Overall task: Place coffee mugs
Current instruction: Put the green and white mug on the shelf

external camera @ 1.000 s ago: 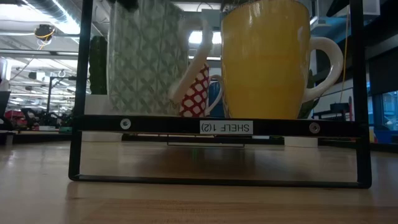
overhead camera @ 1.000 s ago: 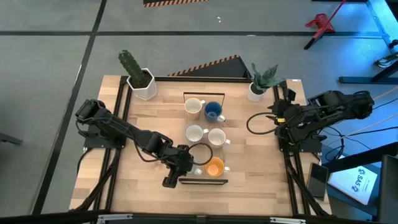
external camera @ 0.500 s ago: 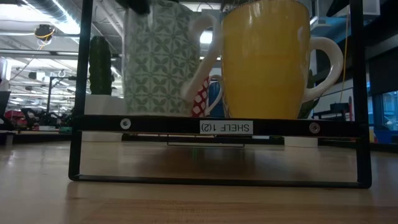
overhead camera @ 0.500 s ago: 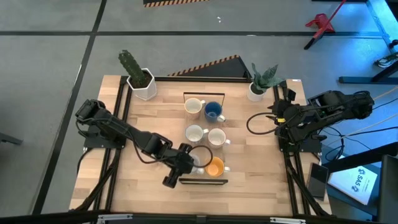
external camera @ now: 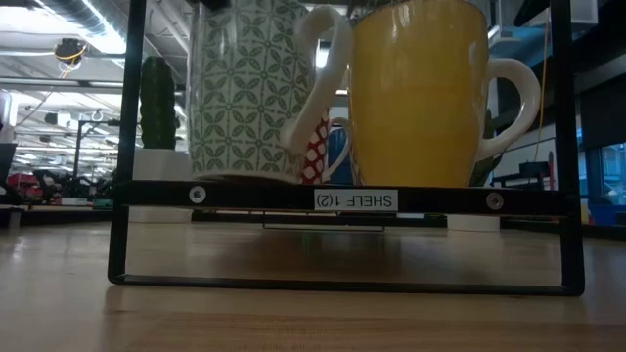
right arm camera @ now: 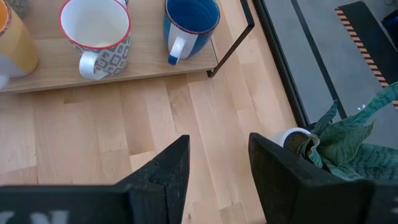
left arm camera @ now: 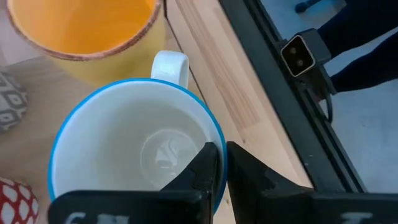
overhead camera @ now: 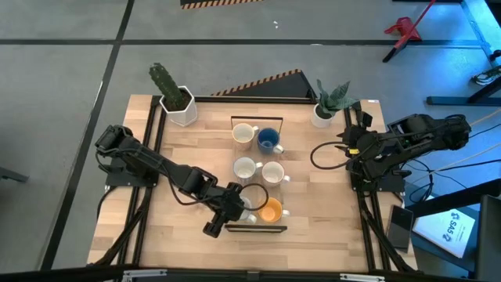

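Left gripper [overhead camera: 239, 205] is at work at the near edge of the shelf [overhead camera: 275, 229], roughly 6 o'clock of the counter [overhead camera: 313, 227] centre in the high view. In the left wrist view its fingers [left arm camera: 208, 167] are clenched across the rim of a patterned mug [left arm camera: 134, 149], one finger inside the wall and one outside. The blue rim and white interior show in that view; the low view shows the same patterned mug [external camera: 245, 93] with a green-and-white motif, its base at or just above the shelf rail. Contact with the shelf cannot be confirmed.

Governing relation: the orange mug [overhead camera: 271, 210] stands immediately at 3 o'clock of the held mug. In the low view the held mug's handle overlaps the yellow-orange body [external camera: 421, 93], so clearance between the two is slight or nil. The held mug is upright, axis vertical, directly below the fingers. Judgement: the set-down calls for a straight descent with no drift toward 3 o'clock.

Remaining mugs on the shelf: white mug [overhead camera: 244, 134] and blue mug [overhead camera: 268, 140] at 12 o'clock, two cream mugs [overhead camera: 246, 167] at centre.

Right gripper [right arm camera: 217, 165] waits at the counter's 3 o'clock edge, fingers released and parted, well apart from the mugs.
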